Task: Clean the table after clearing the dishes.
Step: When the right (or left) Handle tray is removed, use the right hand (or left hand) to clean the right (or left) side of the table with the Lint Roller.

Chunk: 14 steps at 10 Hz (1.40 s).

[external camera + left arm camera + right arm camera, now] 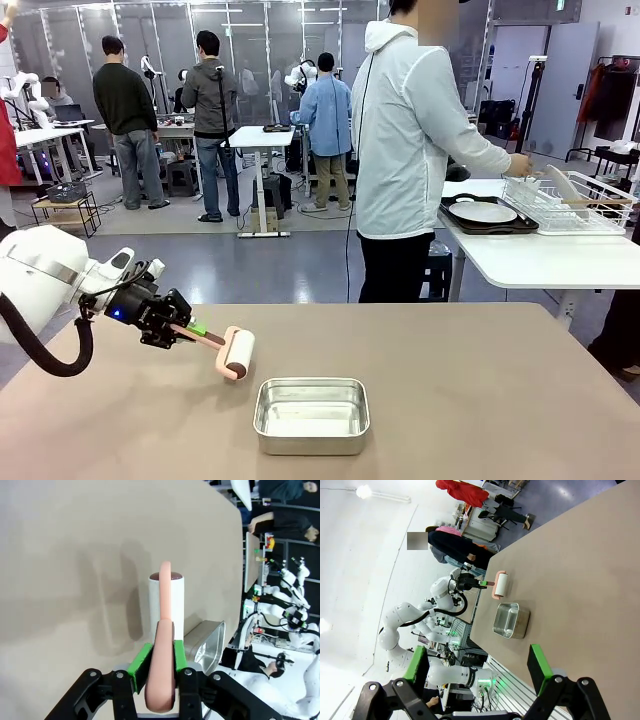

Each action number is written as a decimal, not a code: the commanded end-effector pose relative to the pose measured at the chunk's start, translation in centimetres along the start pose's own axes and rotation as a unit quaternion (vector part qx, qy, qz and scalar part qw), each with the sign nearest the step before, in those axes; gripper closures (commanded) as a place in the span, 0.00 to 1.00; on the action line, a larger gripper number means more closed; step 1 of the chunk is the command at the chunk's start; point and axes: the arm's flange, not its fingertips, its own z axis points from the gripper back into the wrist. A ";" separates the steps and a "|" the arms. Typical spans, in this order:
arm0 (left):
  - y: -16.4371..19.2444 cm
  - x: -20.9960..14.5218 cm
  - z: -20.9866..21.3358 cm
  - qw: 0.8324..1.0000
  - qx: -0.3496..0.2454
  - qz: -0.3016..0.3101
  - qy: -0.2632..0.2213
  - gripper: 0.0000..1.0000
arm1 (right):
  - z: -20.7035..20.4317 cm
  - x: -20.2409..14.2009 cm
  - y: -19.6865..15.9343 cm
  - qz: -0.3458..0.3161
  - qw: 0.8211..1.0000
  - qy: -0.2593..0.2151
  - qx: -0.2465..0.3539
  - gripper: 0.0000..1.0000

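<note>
My left gripper is shut on the pink handle of a lint roller, whose white roll hangs low over the left part of the brownish table; contact cannot be told. In the left wrist view the green pads clamp the handle, with the lint roller pointing away over the table. My right gripper is open high above the table, holding nothing. One of the dishes, a white plate on a dark tray, lies on the white side table.
A shiny steel pan sits on the table just right of the roller, also seen as the pan and the pan. A person stands at the far side, one hand at the wire rack.
</note>
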 end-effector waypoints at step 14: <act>11.0 -2.3 9.4 0.987 0.151 0.043 -0.030 0.77 | -0.1 0.0 0.3 0.005 1.000 0.001 0.002 0.00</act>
